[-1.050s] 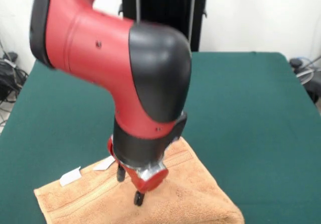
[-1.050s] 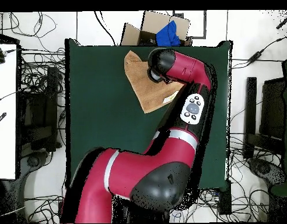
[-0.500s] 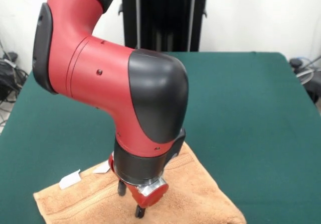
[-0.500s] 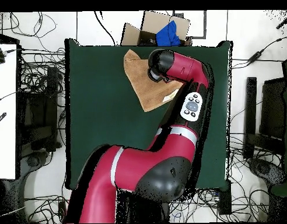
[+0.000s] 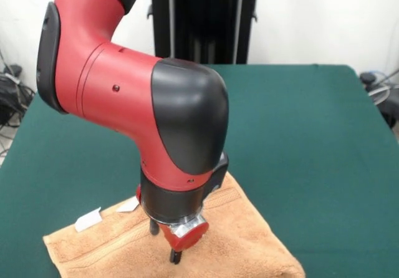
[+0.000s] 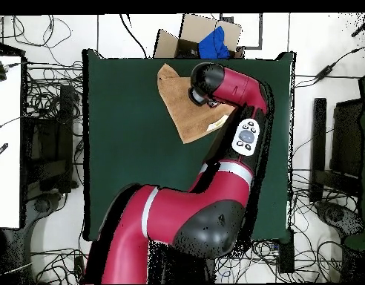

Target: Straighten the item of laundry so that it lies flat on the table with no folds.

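Observation:
The item of laundry [image 5: 243,240], an orange-tan towel with two white tags [image 5: 87,219] at its left edge, lies spread near the front of the green table [image 5: 299,141]. Its near edge runs out of the front view. My gripper [image 5: 165,242] points down over the towel's middle. Its two black fingers [image 5: 176,255] stand apart, open, with the tips at or just above the cloth. In the overhead view the towel [image 6: 178,107] shows as a slanted patch at the table's [image 6: 126,163] top edge. My wrist [image 6: 205,82] hides the gripper and part of the towel there.
Beyond the table's top edge in the overhead view stands a cardboard box [image 6: 187,38] with a blue thing [image 6: 214,44] in it. Cables and equipment lie on the floor around the table. My arm's black elbow [image 5: 187,122] blocks the middle of the front view.
The gripper has sunk a little toward the towel and the arm has shifted slightly. The towel lies much as before.

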{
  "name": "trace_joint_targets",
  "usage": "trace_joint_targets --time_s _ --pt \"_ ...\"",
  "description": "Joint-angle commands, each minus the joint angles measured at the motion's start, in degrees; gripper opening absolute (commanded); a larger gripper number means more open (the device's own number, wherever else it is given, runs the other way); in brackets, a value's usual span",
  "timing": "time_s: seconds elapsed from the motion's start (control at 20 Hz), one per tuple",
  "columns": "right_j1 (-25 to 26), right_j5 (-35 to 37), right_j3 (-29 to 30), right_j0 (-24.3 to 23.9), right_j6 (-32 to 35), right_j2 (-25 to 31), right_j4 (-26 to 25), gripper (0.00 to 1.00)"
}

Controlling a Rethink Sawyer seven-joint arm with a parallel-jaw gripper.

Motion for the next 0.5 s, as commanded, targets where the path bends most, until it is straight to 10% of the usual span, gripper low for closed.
trace_joint_targets --time_s 0.05,0.5 --pt "0.66 3.51 19.81 1.10 12.35 7.71 2.34 1.00" --pt "-4.60 -7.19 32.16 3.19 12.03 6.18 2.36 1.00"
